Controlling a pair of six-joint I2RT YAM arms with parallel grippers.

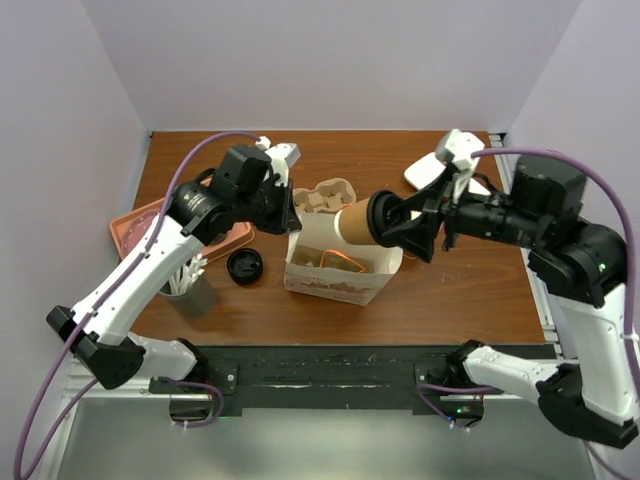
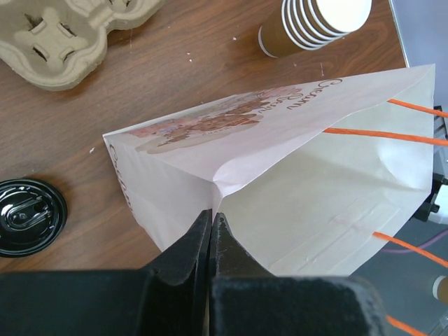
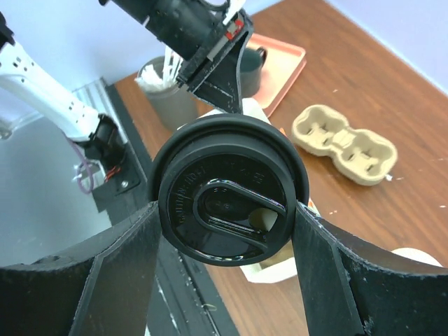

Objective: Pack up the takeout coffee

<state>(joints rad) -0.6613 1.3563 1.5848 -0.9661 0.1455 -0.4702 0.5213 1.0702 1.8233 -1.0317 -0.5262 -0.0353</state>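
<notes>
The takeout coffee (image 1: 357, 222), a tan paper cup with a black sip lid (image 3: 229, 199), lies sideways in my right gripper (image 1: 388, 222). It hangs over the open top of the white paper bag (image 1: 335, 268), base towards the bag. In the right wrist view the fingers (image 3: 122, 266) press on both sides of the lid. My left gripper (image 1: 290, 212) is shut on the bag's upper left edge. In the left wrist view its jaws (image 2: 211, 218) pinch the fold of the bag (image 2: 294, 182), whose mouth stands open with orange handles.
A loose black lid (image 1: 245, 266) lies left of the bag. A pulp cup carrier (image 1: 325, 194) sits behind it. A stack of lidless cups (image 2: 315, 24) lies right of the bag. A pink tray (image 1: 135, 228) and a stirrer cup (image 1: 184, 282) stand at the left.
</notes>
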